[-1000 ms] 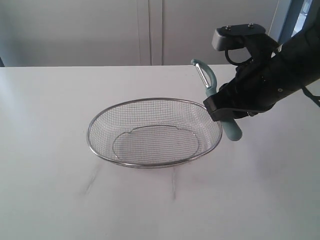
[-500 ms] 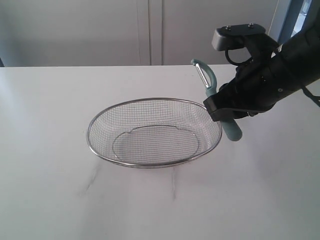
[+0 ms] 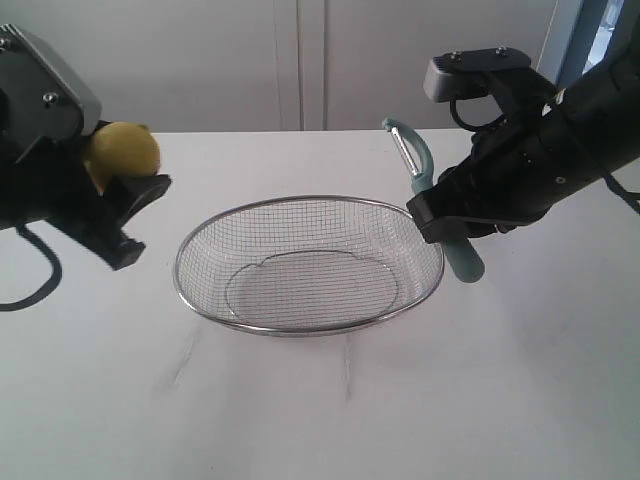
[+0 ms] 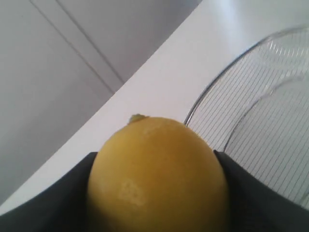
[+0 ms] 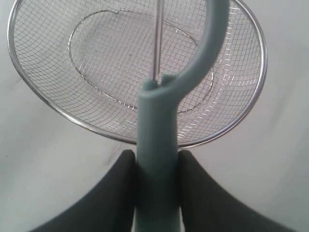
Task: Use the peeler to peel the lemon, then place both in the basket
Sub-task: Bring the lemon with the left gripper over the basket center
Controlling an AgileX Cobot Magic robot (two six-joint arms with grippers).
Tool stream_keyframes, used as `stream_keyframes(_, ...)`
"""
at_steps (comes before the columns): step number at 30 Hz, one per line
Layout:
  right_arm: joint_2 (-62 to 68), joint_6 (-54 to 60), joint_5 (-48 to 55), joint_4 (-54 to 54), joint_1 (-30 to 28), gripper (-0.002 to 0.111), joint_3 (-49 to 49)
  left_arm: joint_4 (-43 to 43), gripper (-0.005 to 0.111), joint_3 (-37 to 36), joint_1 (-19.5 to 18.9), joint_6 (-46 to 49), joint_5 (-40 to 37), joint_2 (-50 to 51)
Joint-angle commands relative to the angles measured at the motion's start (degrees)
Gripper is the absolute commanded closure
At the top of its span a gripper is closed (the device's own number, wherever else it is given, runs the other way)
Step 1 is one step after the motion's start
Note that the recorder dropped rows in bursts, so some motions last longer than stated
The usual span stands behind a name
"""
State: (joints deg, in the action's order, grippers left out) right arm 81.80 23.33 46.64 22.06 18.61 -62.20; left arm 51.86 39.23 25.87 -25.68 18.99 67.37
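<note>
The silver wire-mesh basket [image 3: 190,285] [image 5: 48,106] [image 4: 212,96] sits mid-table with nothing in it. My left gripper [image 3: 125,185] [image 4: 157,166] hangs above the table to the basket's left, shut on the bright yellow lemon [image 3: 122,150] [image 4: 157,179]. At the basket's right rim, my right gripper [image 3: 445,222] [image 5: 157,162] is shut on the thick handle of the pale teal peeler [image 3: 462,262] [image 5: 157,145]. The peeler's looped head and thin blade [image 3: 405,150] [image 5: 157,43] point up and toward the basket.
A white table [image 3: 320,400] carries the basket, with faint grey marks in front of it. A pale wall with vertical panel lines [image 3: 300,60] rises behind the table's far edge.
The left arm has come into the exterior view from the left, holding the lemon. The right gripper and peeler have stayed where they were.
</note>
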Motion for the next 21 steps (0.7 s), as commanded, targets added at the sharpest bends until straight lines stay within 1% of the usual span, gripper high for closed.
stream_keyframes(1,-0.03,-1.09,-0.4,0.89,-0.34,0.108,-0.4,4.57,0.107,2.77,-1.9,-12.74,17.82,7.46)
stream_keyframes(4,0.1,-1.09,-0.4,1.42,-0.34,0.108,-0.4,15.38,0.107,5.86,-1.9,-25.07,27.3,12.05)
stream_keyframes(6,0.33,-1.09,-0.4,2.05,-0.34,0.108,-0.4,21.46,0.107,8.71,-1.9,-28.98,32.14,14.35)
stream_keyframes(9,0.99,-1.09,0.35,3.45,-0.34,0.108,-0.4,24.96,0.107,11.66,-1.9,-32.46,32.08,15.96)
stream_keyframes(12,2.07,-1.09,0.89,6.29,-0.34,0.108,-0.4,28.55,0.107,12.67,-1.79,-33.39,31.97,16.23)
stream_keyframes(18,3.0,5.89,2.32,12.88,-0.22,0.108,-0.4,30.51,0.107,12.76,-1.79,-32.46,32.07,16.23)
stream_keyframes(21,3.0,10.38,3.38,16.52,0.98,0.108,-0.4,32.22,0.107,12.76,-1.79,-32.33,31.17,16.23)
